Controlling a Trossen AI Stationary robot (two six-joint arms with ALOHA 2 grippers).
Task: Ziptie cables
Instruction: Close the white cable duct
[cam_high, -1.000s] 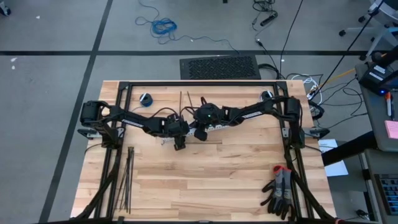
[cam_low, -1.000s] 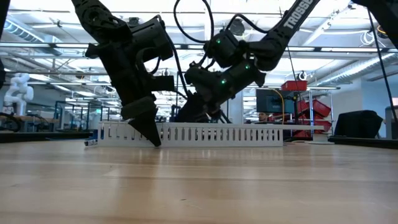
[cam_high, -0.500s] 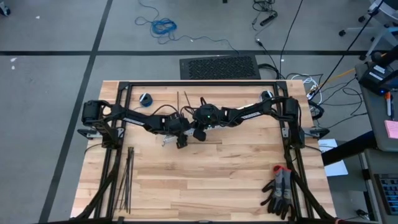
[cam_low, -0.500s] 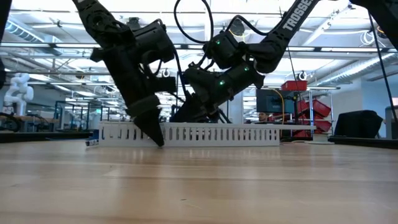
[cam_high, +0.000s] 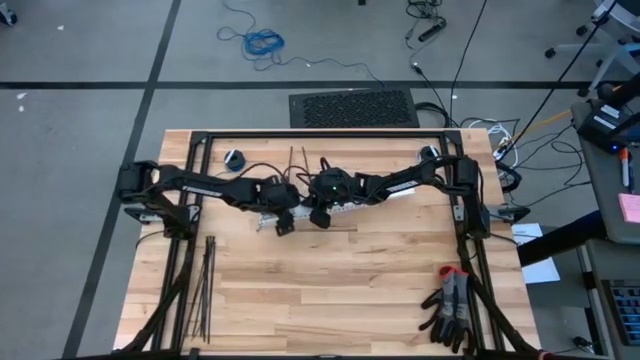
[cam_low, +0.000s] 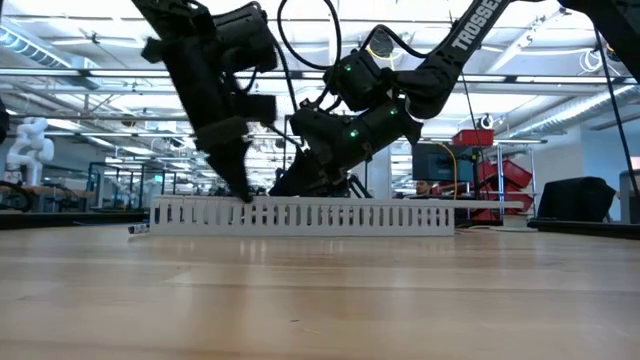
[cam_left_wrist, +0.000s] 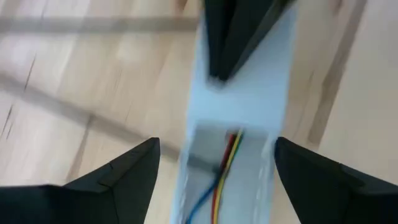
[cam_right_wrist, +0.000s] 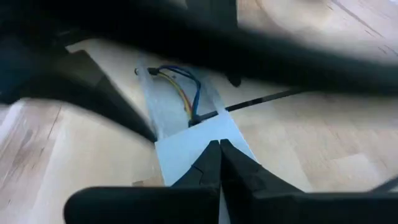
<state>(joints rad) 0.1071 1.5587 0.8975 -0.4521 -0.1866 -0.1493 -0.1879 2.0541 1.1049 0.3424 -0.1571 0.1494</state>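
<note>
A white slotted channel (cam_low: 330, 215) lies across the table's middle. The cables (cam_left_wrist: 225, 163), thin red, yellow and blue wires, lie inside its open part. My left gripper (cam_left_wrist: 216, 143) hangs open just above the channel's left end, one finger on either side, touching nothing. My right gripper (cam_right_wrist: 219, 144) is shut, with its tips on the channel's white cover (cam_right_wrist: 186, 152). One black ziptie (cam_right_wrist: 267, 98) runs out from the channel across the wood. A bundle of zipties (cam_high: 205, 290) lies near the table's left front. My right gripper presses its shut fingertips (cam_left_wrist: 219, 65) onto the flat white cover of the channel (cam_left_wrist: 249, 93), just short of where the wires show. It comes slanting down from the table's right. The channel rests flat on the table.
Two more black strips (cam_high: 297, 160) and a small blue roll (cam_high: 233, 158) lie toward the far edge. Dark gloves (cam_high: 450, 305) sit at the front right. A black frame (cam_high: 320, 133) borders the table. Bare wood stretches in front of the channel.
My left gripper has risen from the table in front of the channel, up to its top edge, and has shifted a little toward the far edge. My right gripper has kept still on the cover.
</note>
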